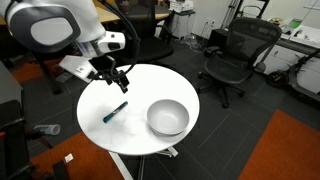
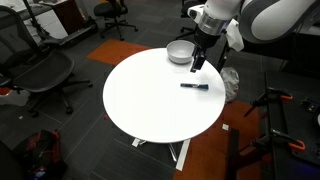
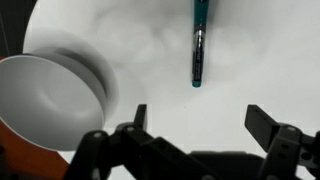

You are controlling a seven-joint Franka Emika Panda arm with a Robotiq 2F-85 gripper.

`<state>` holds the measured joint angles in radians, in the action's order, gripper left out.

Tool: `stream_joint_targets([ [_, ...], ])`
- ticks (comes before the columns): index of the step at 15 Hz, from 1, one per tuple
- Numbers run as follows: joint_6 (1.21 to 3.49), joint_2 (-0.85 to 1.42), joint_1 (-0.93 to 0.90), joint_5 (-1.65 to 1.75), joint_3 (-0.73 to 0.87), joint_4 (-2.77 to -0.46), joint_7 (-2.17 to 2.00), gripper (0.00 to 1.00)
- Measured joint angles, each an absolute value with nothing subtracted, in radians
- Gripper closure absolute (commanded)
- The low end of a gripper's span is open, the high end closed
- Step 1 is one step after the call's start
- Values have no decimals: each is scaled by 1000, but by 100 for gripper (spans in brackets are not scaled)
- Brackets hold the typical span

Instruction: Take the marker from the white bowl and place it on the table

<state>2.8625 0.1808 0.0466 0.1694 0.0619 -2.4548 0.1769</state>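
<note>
My round white table [image 1: 140, 90] carries everything here. The teal marker [image 1: 115, 112] lies flat on its bare top, beside the white bowl [image 1: 168, 118] but not touching it, so I judge the placing done. Beyond it the gripper [image 1: 118, 78] hangs pointing down over the table, jaws spread and empty. Farther back stands an office chair [image 1: 235, 50].

In an exterior view a black mesh office chair [image 1: 238, 52] stands on dark grey floor [image 1: 225, 125], well apart from an orange carpet patch [image 1: 292, 150] in the frame's corner; a small grey object [image 1: 45, 130] lies on that floor, too blurred to name; in an exterior view a black castor chair [image 2: 40, 72] stands near the frame's edge; a smaller swivel chair [image 2: 115, 12] sits farther back; orange carpeting [image 2: 205, 150] shows low in the frame; a dark tripod stand [image 2: 280, 105] rises near it.
</note>
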Motion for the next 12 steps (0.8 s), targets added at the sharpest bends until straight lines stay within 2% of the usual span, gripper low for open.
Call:
stream_joint_targets([
  [12,2801,-46,56,170,68,-2570,215,0],
])
